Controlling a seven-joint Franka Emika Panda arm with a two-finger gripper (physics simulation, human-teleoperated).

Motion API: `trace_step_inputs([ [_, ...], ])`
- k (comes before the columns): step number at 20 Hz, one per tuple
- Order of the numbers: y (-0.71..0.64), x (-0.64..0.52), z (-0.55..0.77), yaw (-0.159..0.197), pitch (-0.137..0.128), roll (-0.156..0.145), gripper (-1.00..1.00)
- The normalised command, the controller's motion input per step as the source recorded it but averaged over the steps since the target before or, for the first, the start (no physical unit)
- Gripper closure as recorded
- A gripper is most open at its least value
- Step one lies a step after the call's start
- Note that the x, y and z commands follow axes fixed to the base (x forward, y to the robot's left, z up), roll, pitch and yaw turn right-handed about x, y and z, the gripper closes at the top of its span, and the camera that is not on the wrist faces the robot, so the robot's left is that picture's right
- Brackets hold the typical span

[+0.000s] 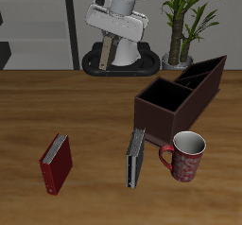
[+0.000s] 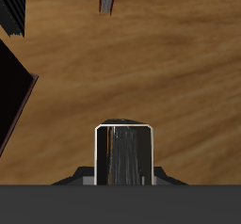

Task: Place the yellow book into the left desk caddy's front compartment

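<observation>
The fingers of the gripper [image 1: 108,47] are drawn in around the yellow book [image 1: 106,59]. We cannot make out the pads themselves in either view, but the slim olive cover hangs straight below the white hand with nothing else under it. So the task's book sits right between the fingers, with its greater length reaching down past them and leaning a little off upright. In the wrist view the book's pale-rimmed edge [image 2: 122,155] juts out from the gripper body towards the wooden table [image 2: 141,68], clear of the surface.

The gripper and book hang at the far side of the scene, close in front of the robot's base and above the table's back edge. The left desk caddy [image 1: 194,101] stands on the table nearer us than the book and off to one side, well apart from it. Its long axis runs diagonally. Its front compartment [image 1: 163,98] is the dark squarish section at the nearer end, open at the top, and we see nothing inside it.

Nearer the table's front edge:
- a red mug [image 1: 186,156] just in front of the caddy
- a grey slim book [image 1: 136,158] beside the mug
- a red book [image 1: 55,163] well apart from both

A potted plant [image 1: 189,21] stands behind the caddy
</observation>
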Motion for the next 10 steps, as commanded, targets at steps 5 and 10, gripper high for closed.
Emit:
trace_step_inputs([
  [5, 0.24, -0.05, 0.07, -0.036, 0.005, -0.002, 1.0],
  [10, 0.33, -0.11, 0.08, -0.057, 0.013, 0.06, 1.0],
])
